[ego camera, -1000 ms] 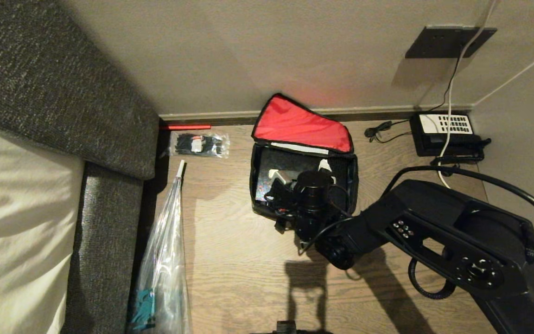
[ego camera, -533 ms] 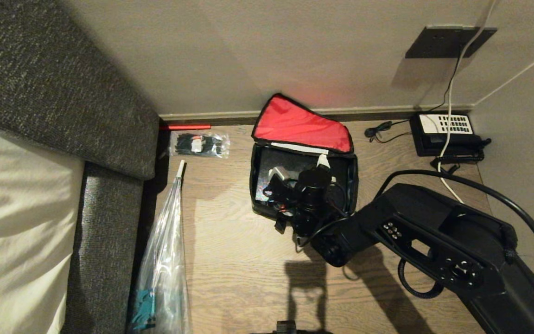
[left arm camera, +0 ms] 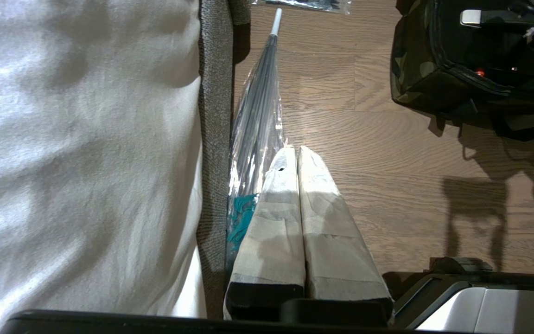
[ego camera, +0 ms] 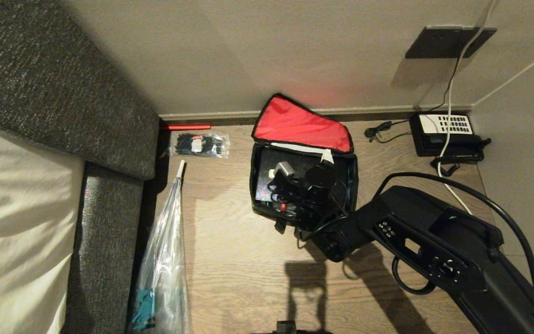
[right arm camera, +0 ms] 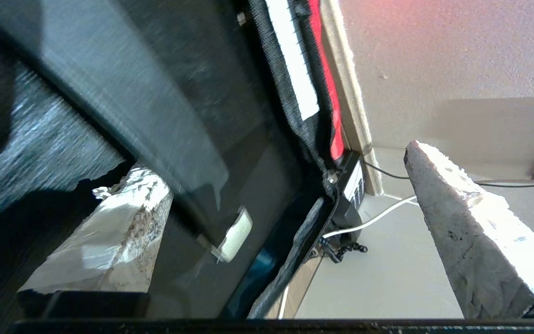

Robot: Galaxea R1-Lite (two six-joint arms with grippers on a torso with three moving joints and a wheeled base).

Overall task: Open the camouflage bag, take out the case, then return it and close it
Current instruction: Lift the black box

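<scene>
The right gripper [ego camera: 301, 172] hangs over the open camouflage bag [ego camera: 349, 178], its two pale taped fingers [right arm camera: 471, 232] spread wide apart with nothing clamped between them. In the right wrist view one finger is down inside the bag beside the glossy black case [right arm camera: 193, 116], while the other stands above the bag's back edge, by the lid hinge. Whether the inner finger touches the case cannot be told. The case lies flat inside the bag, filling most of its width, with a small pale label [right arm camera: 234, 232] showing on it. The bag sits on the wooden floor [ego camera: 230, 241] close to the wall, its lid thrown back against the skirting so that the red lining [ego camera: 301, 125] faces up. The right arm [ego camera: 434, 246] reaches in from the right side of the head view.

Just right of the bag, against the wall, is a black telephone [ego camera: 448, 134] with a white keypad and trailing cords. To the left of the bag lies a clear plastic packet of black items [ego camera: 198, 144], and nearer the robot a folded umbrella in a clear sleeve [ego camera: 165, 260] lies along the grey upholstered bed frame [ego camera: 104, 232].

The left gripper [left arm camera: 297, 157] is parked high beside the bed, its fingers pressed together, well apart from the bag.
</scene>
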